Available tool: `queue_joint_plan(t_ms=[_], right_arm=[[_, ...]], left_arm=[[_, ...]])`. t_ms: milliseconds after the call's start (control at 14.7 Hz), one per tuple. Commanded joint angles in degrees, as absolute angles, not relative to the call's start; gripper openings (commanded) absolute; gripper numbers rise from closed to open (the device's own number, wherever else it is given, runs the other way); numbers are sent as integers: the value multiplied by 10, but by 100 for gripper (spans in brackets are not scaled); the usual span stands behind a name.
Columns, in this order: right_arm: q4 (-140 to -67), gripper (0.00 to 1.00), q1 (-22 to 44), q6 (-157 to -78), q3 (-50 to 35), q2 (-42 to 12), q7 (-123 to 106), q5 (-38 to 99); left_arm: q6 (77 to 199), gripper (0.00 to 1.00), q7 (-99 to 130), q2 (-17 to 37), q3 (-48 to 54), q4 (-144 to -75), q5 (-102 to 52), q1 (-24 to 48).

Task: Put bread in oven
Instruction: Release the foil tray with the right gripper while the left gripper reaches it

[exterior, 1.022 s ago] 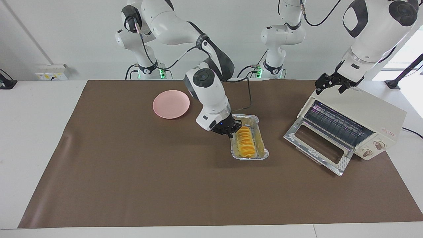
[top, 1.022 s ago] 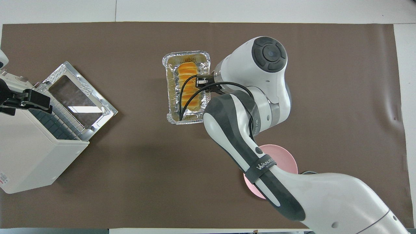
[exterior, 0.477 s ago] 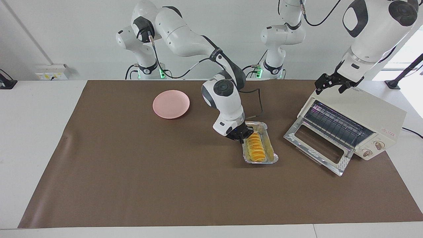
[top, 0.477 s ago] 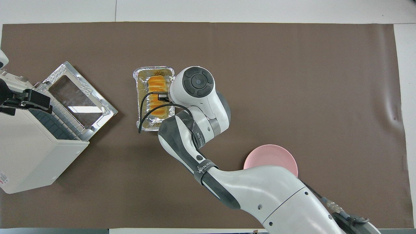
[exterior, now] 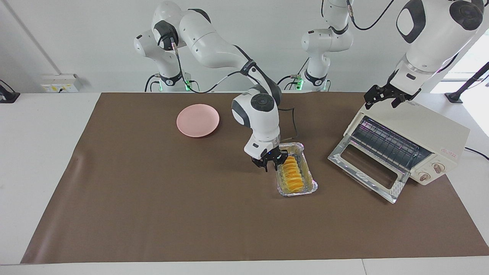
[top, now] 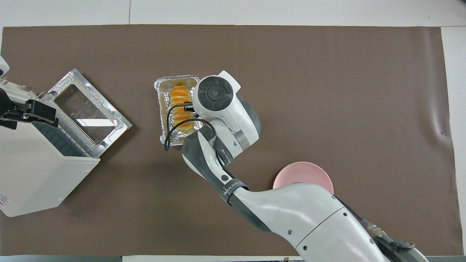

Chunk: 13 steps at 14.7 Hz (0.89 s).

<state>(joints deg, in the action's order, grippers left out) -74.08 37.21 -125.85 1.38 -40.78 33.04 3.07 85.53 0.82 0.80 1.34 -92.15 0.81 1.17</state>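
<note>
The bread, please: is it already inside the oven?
No, the bread lies in the foil tray on the mat, apart from the oven, whose door hangs open.

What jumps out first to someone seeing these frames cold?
The golden bread lying in a crinkled foil tray mid-table, with the right gripper down at the tray's rim on the side toward the right arm's end. Next, the cream oven at the left arm's end, its glass door dropped open and the left gripper open above its top. A pink plate sits nearer the robots, untouched.
</note>
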Motion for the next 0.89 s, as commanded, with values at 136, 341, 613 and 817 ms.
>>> queue_joint_plan(t_ms=[136, 341, 613, 817], right_arm=[[-749, 100, 319, -1166, 7, -316, 271, 21], [-765, 100, 273, -1102, 7, -261, 213, 21], [-869, 100, 186, -1050, 9, -156, 115, 20], [-957, 100, 129, -1030, 10, -75, 51, 14]], left_arm=[[881, 100, 31, 5, 14, -922, 8, 31], [914, 100, 33, 23, 14, -918, -27, 56], [915, 100, 111, 150, 12, -821, -34, 156], [968, 100, 162, 218, 12, -786, -36, 207]])
